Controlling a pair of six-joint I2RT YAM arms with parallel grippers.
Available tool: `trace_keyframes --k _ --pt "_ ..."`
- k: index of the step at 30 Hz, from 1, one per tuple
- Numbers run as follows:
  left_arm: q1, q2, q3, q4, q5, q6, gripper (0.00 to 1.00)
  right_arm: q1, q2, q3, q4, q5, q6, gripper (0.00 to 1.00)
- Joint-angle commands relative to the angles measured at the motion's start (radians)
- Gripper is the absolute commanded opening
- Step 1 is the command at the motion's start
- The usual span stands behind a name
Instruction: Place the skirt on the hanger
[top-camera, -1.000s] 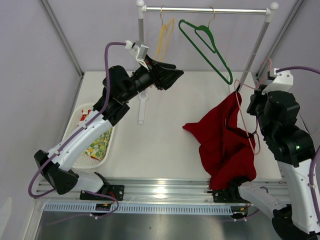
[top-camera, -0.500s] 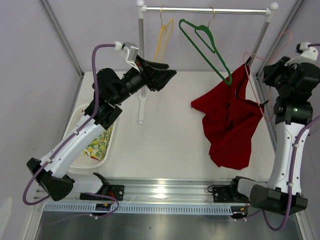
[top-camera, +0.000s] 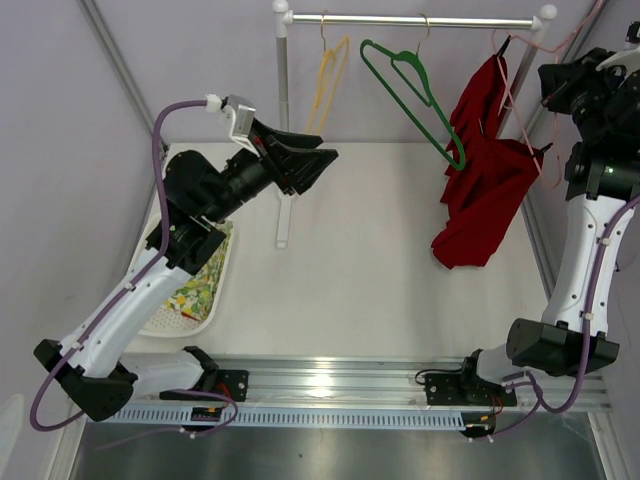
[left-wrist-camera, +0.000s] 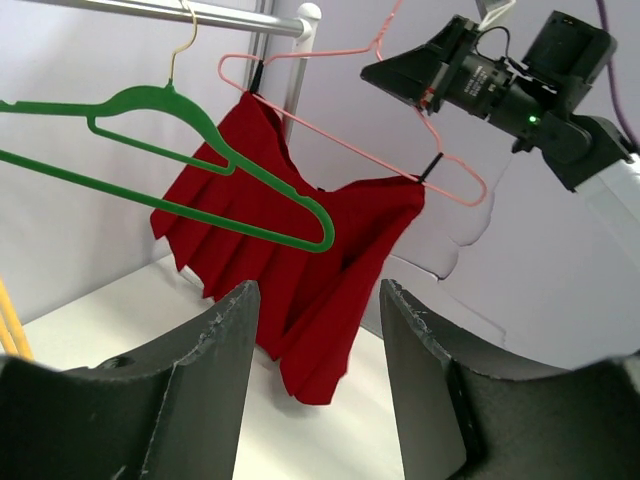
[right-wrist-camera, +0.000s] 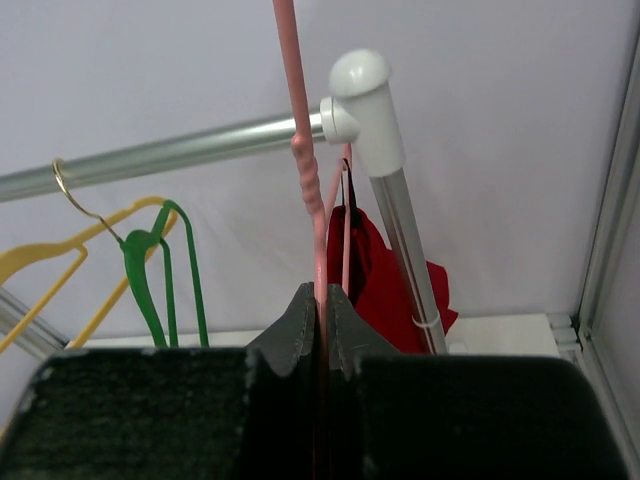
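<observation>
The red skirt (top-camera: 485, 170) hangs on the pale pink hanger (top-camera: 510, 95), clear of the table, just under the right end of the rail (top-camera: 420, 20). My right gripper (top-camera: 546, 82) is shut on the pink hanger's wire near its hook. In the right wrist view the fingers (right-wrist-camera: 322, 295) pinch the pink wire (right-wrist-camera: 300, 140), with the skirt (right-wrist-camera: 375, 270) behind. My left gripper (top-camera: 325, 160) is open and empty, raised left of the middle. Its wrist view shows the skirt (left-wrist-camera: 290, 250) on the pink hanger (left-wrist-camera: 340, 145) beyond its jaws (left-wrist-camera: 320, 290).
A dark green hanger (top-camera: 415, 90) and a yellow hanger (top-camera: 328, 75) hang on the rail. The rack's left post (top-camera: 283, 120) stands by my left gripper, its right post (right-wrist-camera: 395, 220) by my right one. A white basket (top-camera: 165, 225) with floral cloth (top-camera: 195, 290) sits at the left.
My right arm has lifted the pink hanger and skirt off the table, up and back to the rail's right end. My left arm has risen and drawn back to the left.
</observation>
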Motion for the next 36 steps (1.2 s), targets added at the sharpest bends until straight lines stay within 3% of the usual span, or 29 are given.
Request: trace_keyframes --k 1,8,20,36 --pt "0.009 -0.035 -0.004 -0.008 0.012 0.028 0.57 0.013 0.032 0.126 0.115 -0.018 0.006 0.00" --pt "0.009 -0.047 0.008 -0.037 0.001 0.045 0.57 0.109 0.130 0.225 0.053 0.044 -0.075 0.00" --pt "0.009 -0.068 0.011 -0.078 -0.020 0.067 0.57 0.186 0.187 0.184 0.033 0.222 -0.138 0.00" --pt "0.009 -0.091 -0.012 -0.115 -0.035 0.087 0.57 0.183 0.129 -0.042 0.092 0.224 -0.124 0.00"
